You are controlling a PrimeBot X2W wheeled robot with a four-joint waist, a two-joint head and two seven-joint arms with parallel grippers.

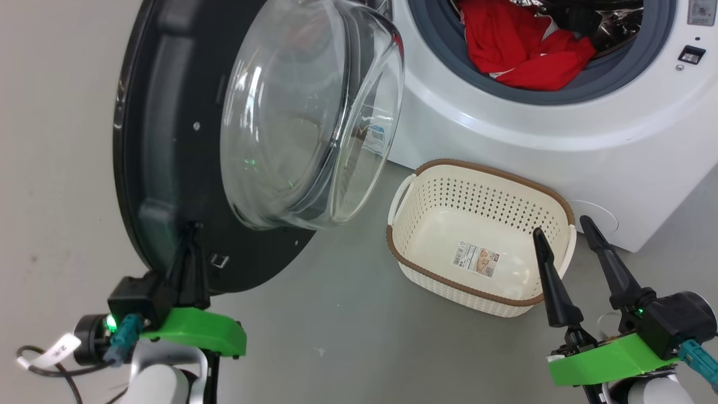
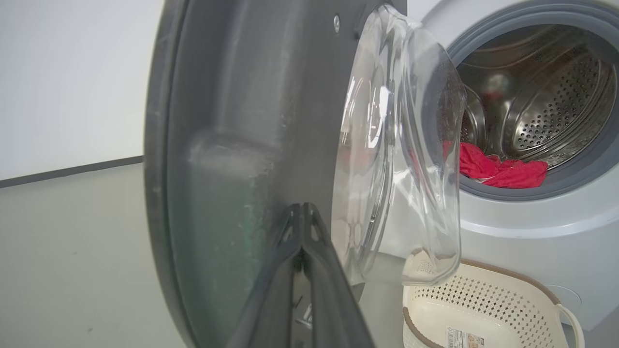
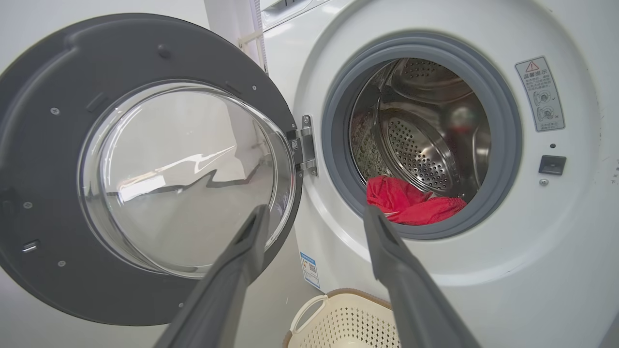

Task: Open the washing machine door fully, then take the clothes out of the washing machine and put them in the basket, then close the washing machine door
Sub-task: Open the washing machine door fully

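Grey floor is stretching under everything, and a pale wall is standing off to the left. Two grippers, one door, one machine, one basket and one heap of clothes are showing.

At the far left, the left gripper is pointing up with its two dark fingers pressed together, pinching nothing. Its tips are lying at the lower inner rim of the washing machine door; whether they are touching it cannot be told. The round door is rising directly ahead of this gripper. It is swung wide open on its hinge and standing on edge. Its clear glass bowl is bulging out to the gripper's right, toward the machine.

Further right, the basket is sitting on the floor, open side up. Its long axis is running left to right, with a paper label lying on its bottom. The right gripper is hovering with its fingers spread wide and empty. Its left fingertip is showing over the basket's near right corner.

Ahead of the right gripper, the white washing machine is facing the robot with its mouth open. Red clothes are lying heaped at the front lip of the steel drum, well beyond the fingertips. How many garments are making up the heap cannot be told.
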